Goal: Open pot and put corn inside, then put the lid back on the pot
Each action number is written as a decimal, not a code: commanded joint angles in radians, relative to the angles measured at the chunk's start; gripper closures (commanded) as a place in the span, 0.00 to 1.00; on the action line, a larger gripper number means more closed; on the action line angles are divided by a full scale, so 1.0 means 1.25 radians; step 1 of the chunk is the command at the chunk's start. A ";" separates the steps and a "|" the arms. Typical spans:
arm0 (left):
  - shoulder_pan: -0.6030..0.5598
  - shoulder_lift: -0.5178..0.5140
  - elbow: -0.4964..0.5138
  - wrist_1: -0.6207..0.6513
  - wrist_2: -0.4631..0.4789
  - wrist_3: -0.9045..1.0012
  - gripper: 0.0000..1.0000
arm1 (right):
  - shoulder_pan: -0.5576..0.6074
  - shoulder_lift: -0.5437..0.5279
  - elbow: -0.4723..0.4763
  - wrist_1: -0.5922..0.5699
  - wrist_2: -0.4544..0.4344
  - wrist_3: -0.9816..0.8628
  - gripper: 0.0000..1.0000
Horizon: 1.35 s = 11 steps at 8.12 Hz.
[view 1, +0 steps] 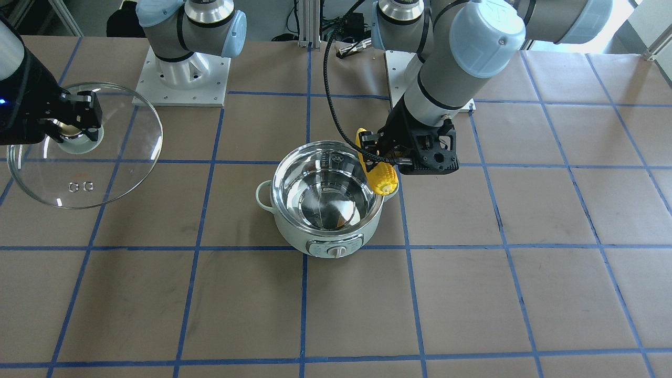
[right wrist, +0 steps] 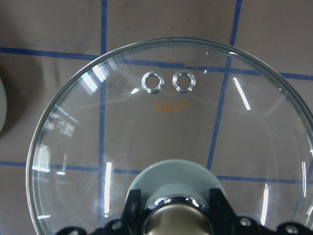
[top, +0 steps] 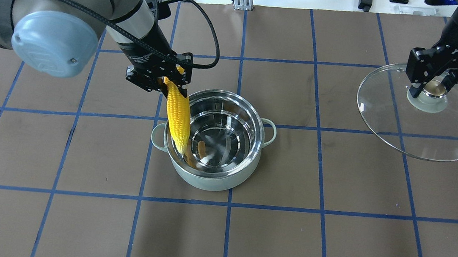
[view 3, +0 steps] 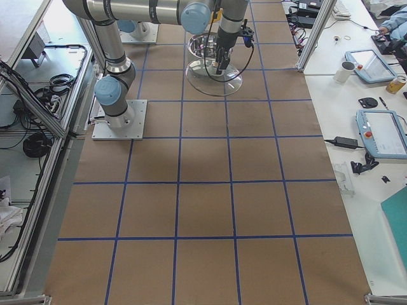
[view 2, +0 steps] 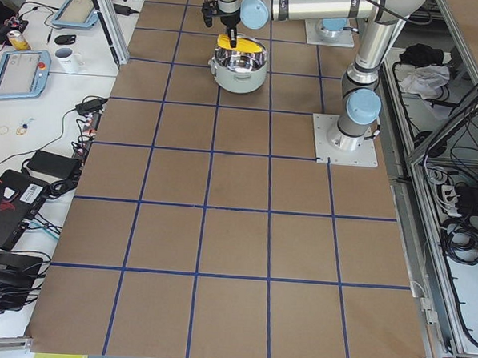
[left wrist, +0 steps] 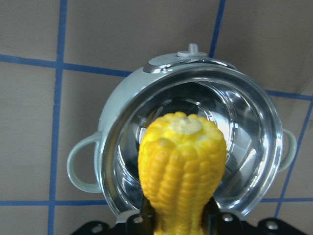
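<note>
The pot (top: pixel 214 184) stood open, well in from the edges of the surface (top: pixel 306 247). The right hand (top: pixel 432 88) pinched the lid (top: pixel 424 136) by its knob (right wrist: pixel 171 220), clear of the pot toward the surface's right edge. The left hand (top: pixel 170 80) gripped the corn (top: pixel 178 117), angled over the pot's rim and not yet released. Dropping it in and relidding remained. A blue tape grid (top: pixel 227 200) crossed the brown surface. Benches (view 3: pixel 356 95) with tablets (view 3: pixel 381 130) and cables (view 2: pixel 74 118) flanked it.

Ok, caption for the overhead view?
Left end effector holds yellow corn ear over mint-green pot; right end effector holds clear glass lid aside.
</note>
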 commanded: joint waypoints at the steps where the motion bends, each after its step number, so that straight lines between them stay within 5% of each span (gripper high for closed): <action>1: -0.073 -0.051 -0.007 0.014 -0.025 -0.009 1.00 | -0.001 0.000 0.001 0.002 0.000 -0.002 1.00; 4: -0.117 -0.145 -0.009 0.125 -0.023 -0.022 1.00 | -0.001 0.000 0.001 0.003 0.000 -0.003 1.00; 8: -0.117 -0.187 -0.032 0.129 -0.017 -0.017 1.00 | -0.001 0.000 0.001 0.002 -0.003 -0.003 1.00; 9: -0.116 -0.195 -0.036 0.133 -0.017 -0.018 0.89 | -0.001 -0.001 0.001 0.002 -0.003 -0.003 1.00; 10: -0.116 -0.201 -0.036 0.142 -0.015 -0.017 0.36 | -0.001 -0.001 0.001 0.002 -0.003 -0.003 1.00; 11: -0.116 -0.201 -0.034 0.141 -0.007 -0.023 0.00 | 0.002 -0.003 0.001 0.001 -0.002 -0.002 1.00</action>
